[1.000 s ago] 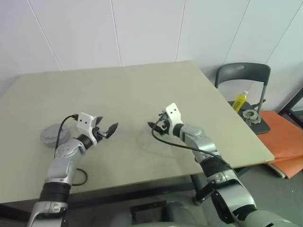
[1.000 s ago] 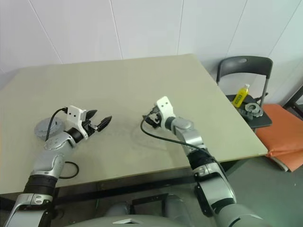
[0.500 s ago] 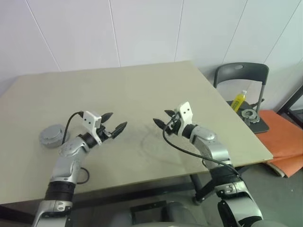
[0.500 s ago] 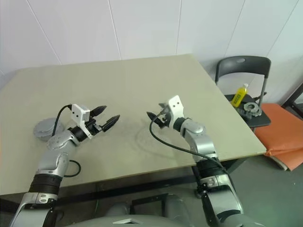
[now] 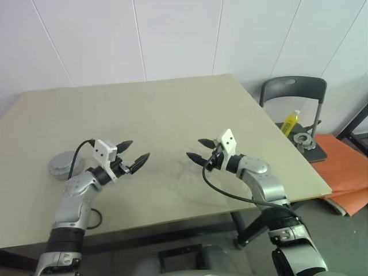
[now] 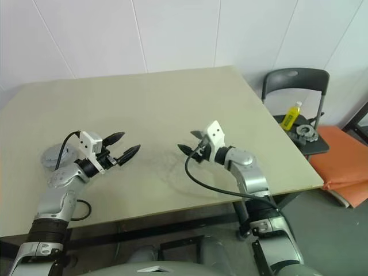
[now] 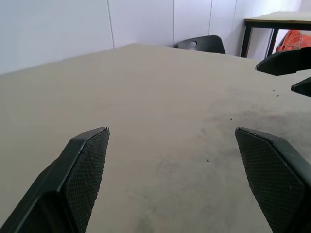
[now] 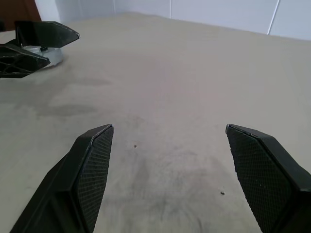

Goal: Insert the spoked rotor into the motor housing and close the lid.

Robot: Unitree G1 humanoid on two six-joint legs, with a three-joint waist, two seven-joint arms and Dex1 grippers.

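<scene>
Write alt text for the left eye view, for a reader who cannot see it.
Two robot arms reach over a beige table, the left gripper and right gripper both open, empty and pointing toward each other. A round grey metal disc lies on the table beside the left arm. A dark chair holding a yellow bottle stands past the table's right edge.

Matt beige table point(image 5: 172, 109), faintly smudged.
Fingers point(image 7: 85, 170): black, cross-hatched matt pads. Grey metal housing point(image 5: 60, 165), dull sheen.
</scene>
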